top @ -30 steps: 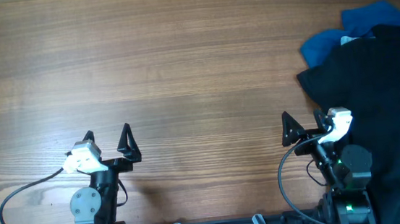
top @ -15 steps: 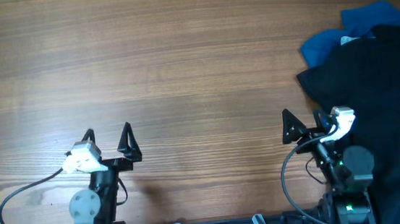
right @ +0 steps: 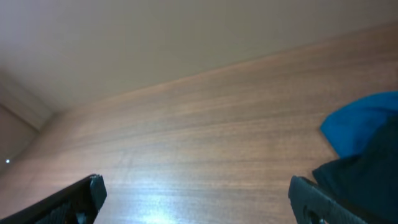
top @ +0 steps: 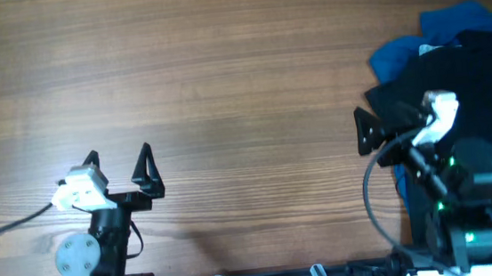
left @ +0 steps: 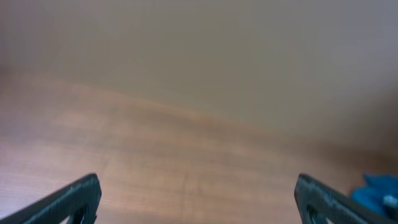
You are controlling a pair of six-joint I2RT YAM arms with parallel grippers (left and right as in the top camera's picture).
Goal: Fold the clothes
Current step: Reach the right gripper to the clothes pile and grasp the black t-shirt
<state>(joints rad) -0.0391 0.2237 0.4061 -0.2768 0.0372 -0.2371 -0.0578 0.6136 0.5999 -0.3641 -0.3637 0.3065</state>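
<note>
The desk (top: 222, 69) is a wide stretch of wood, bare across its whole left and middle, so there is plenty of open room to spread and flatten cloth there. The crowded part is the right margin. There the black shirt (top: 481, 64) lies crumpled in a dark heap that runs off the right side of the overhead view, so its full extent and the desk's right edge cannot be seen. No collar, sleeve or lettering can be made out in it, and no fold has been made: judging by this, the task is at its very start, with pulling the shirt out, laying it flat and every fold left to do. A blue garment (top: 404, 53) pokes out from under the heap's upper left side, touching it, and could get dragged along if the grasp is taken too near it. The right pincer (top: 388, 127) sits at the heap's left border, jaws spread wide with nothing between them. Its wrist view shows dark cloth beside one finger, though contact cannot be told. The left pincer (top: 119, 162) hangs over bare wood near the front edge, well apart from the clothing, likewise released and empty.
</note>
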